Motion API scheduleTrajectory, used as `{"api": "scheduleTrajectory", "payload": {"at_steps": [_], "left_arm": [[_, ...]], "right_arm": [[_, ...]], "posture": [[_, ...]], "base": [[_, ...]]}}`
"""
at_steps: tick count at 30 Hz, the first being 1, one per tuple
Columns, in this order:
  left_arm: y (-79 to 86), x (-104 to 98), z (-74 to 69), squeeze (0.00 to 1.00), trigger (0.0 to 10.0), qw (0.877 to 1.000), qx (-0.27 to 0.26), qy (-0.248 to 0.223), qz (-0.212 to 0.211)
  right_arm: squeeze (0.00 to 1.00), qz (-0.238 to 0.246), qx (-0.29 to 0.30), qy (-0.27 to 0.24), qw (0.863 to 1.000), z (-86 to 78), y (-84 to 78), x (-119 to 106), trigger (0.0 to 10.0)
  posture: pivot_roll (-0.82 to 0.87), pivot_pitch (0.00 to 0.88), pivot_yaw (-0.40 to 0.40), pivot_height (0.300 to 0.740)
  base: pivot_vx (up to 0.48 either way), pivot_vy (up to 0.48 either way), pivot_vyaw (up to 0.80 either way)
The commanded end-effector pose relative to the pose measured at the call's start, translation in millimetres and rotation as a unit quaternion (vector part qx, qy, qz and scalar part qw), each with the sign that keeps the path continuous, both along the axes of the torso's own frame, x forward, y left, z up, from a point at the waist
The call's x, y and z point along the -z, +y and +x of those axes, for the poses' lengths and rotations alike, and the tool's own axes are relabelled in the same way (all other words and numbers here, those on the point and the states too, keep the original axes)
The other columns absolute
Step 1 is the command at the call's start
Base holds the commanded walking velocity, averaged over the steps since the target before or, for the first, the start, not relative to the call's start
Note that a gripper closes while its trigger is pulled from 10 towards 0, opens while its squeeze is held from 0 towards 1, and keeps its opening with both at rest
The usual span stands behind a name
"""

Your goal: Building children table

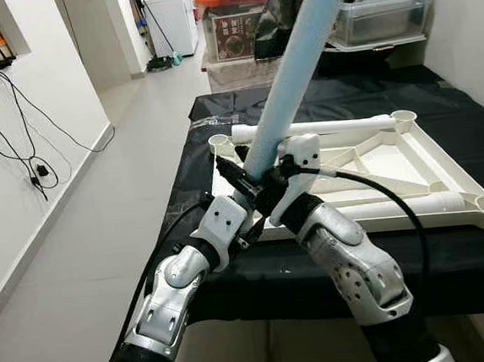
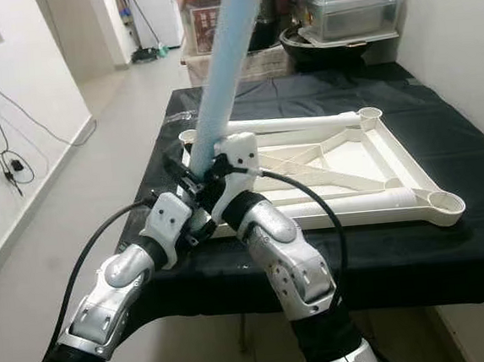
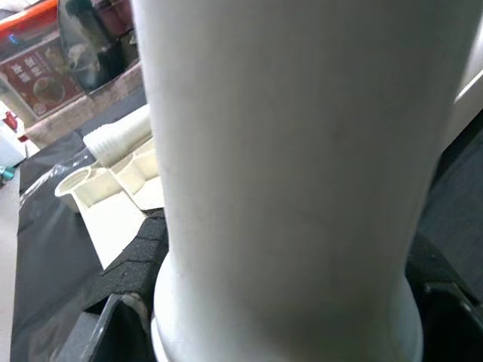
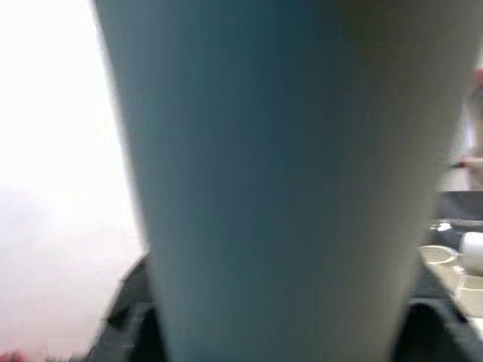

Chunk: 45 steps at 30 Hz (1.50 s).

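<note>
Pale blue table leg (image 1: 300, 66), long and round, held at a slant above the near left part of the tabletop and leaning away toward the storage boxes (image 1: 380, 12) at the back. Gripped low down, near its base, by both grippers at once — left gripper (image 1: 240, 179) reaching in from the robot's left, right gripper (image 1: 270, 191) from the right, wrists crossing just under the tube. Black fingers of each pressed against the leg's sides, clamped on it rather than spread free. Seen along the left wrist, the leg (image 3: 302, 173) sitting squarely between the two dark fingers (image 3: 113, 332), its flared lower rim low between them; seen along the right wrist, the same tube (image 4: 264, 181) blurred and close, dark finger shapes at either side.

White upturned tabletop (image 1: 410, 162) lying flat on the black cloth-covered table (image 1: 474, 118), ribbed underside up, round sockets at its corners. Leg's lower end close to the near left socket (image 1: 220, 140) — whether seated in it, hidden behind the grippers, cannot tell.
</note>
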<state>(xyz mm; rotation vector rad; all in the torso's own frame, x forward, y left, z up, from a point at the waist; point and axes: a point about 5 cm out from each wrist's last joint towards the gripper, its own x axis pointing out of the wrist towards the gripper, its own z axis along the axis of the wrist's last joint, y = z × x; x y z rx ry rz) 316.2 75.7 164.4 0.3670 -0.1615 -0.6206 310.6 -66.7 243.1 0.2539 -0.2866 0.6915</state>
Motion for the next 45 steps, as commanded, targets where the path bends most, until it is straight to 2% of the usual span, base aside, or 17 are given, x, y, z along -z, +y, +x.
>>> {"api": "scheduleTrajectory", "payload": {"at_steps": [1, 2, 11, 12, 16, 26, 27, 35, 36, 37, 39, 40, 41, 42, 43, 44, 45], "left_arm": [[-4.0, 6.7, -3.5, 0.00, 10.0, 1.000, 0.018, -0.001, 0.022], [-3.8, 6.8, -3.5, 0.00, 10.0, 1.000, 0.018, -0.002, 0.022], [-2.0, 9.2, -4.8, 0.00, 10.0, 0.999, 0.018, -0.005, 0.026], [-1.8, 9.3, -5.0, 0.00, 10.0, 0.999, 0.019, -0.005, 0.027], [-1.6, 8.3, -4.8, 0.00, 10.0, 0.999, 0.020, -0.008, 0.027], [-1.6, 8.7, -1.5, 0.00, 10.0, 1.000, 0.016, 0.018, 0.000], [-0.3, 10.5, -1.6, 1.00, 10.0, 1.000, 0.014, 0.022, 0.004], [5.0, 12.9, -3.2, 1.00, 10.0, 1.000, 0.004, 0.020, 0.006], [9.4, 11.9, -4.0, 1.00, 10.0, 1.000, -0.006, 0.004, 0.024], [12.8, 10.3, -4.8, 0.00, 10.0, 0.999, -0.013, -0.008, 0.036], [14.7, 9.3, -5.2, 0.00, 10.0, 0.999, -0.017, -0.016, 0.044], [17.0, 7.3, -4.9, 0.00, 10.0, 0.999, -0.027, -0.019, 0.041], [17.0, 7.3, -4.9, 0.00, 10.0, 0.999, -0.027, -0.019, 0.041], [18.2, 6.1, -4.7, 0.00, 10.0, 0.999, -0.032, -0.019, 0.035], [18.2, 6.1, -4.7, 0.00, 10.0, 0.999, -0.032, -0.019, 0.035], [28.5, 4.6, -6.0, 0.00, 10.0, 0.998, -0.063, -0.015, 0.009], [28.5, 4.6, -6.0, 0.00, 10.0, 0.998, -0.063, -0.015, 0.009]], "right_arm": [[0.52, 0.011, -0.009, -0.007, 1.000, 0.1, 5.4, -8.6, 10.0], [0.00, 0.012, -0.010, -0.006, 1.000, 0.4, 5.7, -9.4, 10.0], [0.00, 0.017, -0.015, -0.002, 1.000, 0.4, 5.9, -10.9, 10.0], [0.00, 0.016, -0.018, -0.003, 1.000, -0.3, 6.2, -10.7, 0.0], [0.00, 0.012, -0.030, -0.003, 0.999, -2.9, 9.0, -8.4, 0.0], [0.00, 0.007, -0.025, -0.003, 1.000, -3.0, 9.7, -5.2, 0.0], [0.00, 0.009, -0.021, -0.002, 1.000, -1.9, 8.0, -5.7, 0.0], [0.00, 0.012, -0.005, -0.002, 1.000, 2.6, 0.4, -7.4, 0.0], [0.00, 0.010, 0.010, -0.004, 1.000, 5.5, -5.4, -7.3, 0.0], [0.00, 0.007, 0.025, -0.004, 1.000, 8.3, -10.7, -6.9, 0.0], [0.00, 0.004, 0.035, -0.005, 0.999, 9.9, -13.9, -6.6, 0.0], [0.00, 0.001, 0.047, -0.004, 0.999, 11.5, -17.3, -5.8, 2.7], [0.00, 0.001, 0.047, -0.004, 0.999, 11.5, -17.3, -5.8, 2.7], [0.00, -0.001, 0.054, -0.002, 0.999, 12.4, -18.9, -5.4, 8.0], [0.00, -0.001, 0.054, -0.002, 0.999, 12.4, -18.9, -5.4, 8.0], [0.00, -0.016, 0.107, 0.003, 0.994, 17.9, -34.4, 1.4, 10.0], [0.00, -0.016, 0.107, 0.003, 0.994, 17.9, -34.4, 1.4, 10.0]], "posture": [[0.09, 0.000, 0.030, 0.740], [0.09, 0.000, 0.029, 0.740], [0.09, 0.000, 0.029, 0.740], [0.09, 0.000, 0.028, 0.740], [0.09, 0.000, 0.026, 0.740], [0.09, 0.000, 0.034, 0.740], [0.09, 0.000, 0.031, 0.740], [0.08, 0.000, 0.031, 0.740], [0.08, 0.000, 0.031, 0.740], [0.09, 0.000, 0.030, 0.740], [0.09, 0.000, 0.030, 0.740], [0.09, 0.000, 0.029, 0.740], [0.09, 0.000, 0.029, 0.740], [0.09, 0.000, 0.029, 0.740], [0.09, 0.000, 0.029, 0.740], [0.09, 0.000, 0.026, 0.740], [0.09, 0.000, 0.026, 0.740]], "base": [[0.000, 0.000, 0.00], [0.000, 0.000, 0.00], [0.000, 0.000, 0.00], [0.000, 0.000, 0.00], [0.000, 0.000, 0.00], [0.000, 0.000, 0.00], [0.000, 0.000, 0.00], [0.000, 0.000, 0.00], [0.000, 0.000, 0.00], [0.000, 0.000, 0.00], [0.000, 0.000, 0.00], [0.000, 0.000, 0.00], [0.000, 0.000, 0.00], [0.000, 0.000, 0.00], [0.000, 0.000, 0.00], [0.000, 0.000, 0.00], [0.000, 0.000, 0.00]]}}
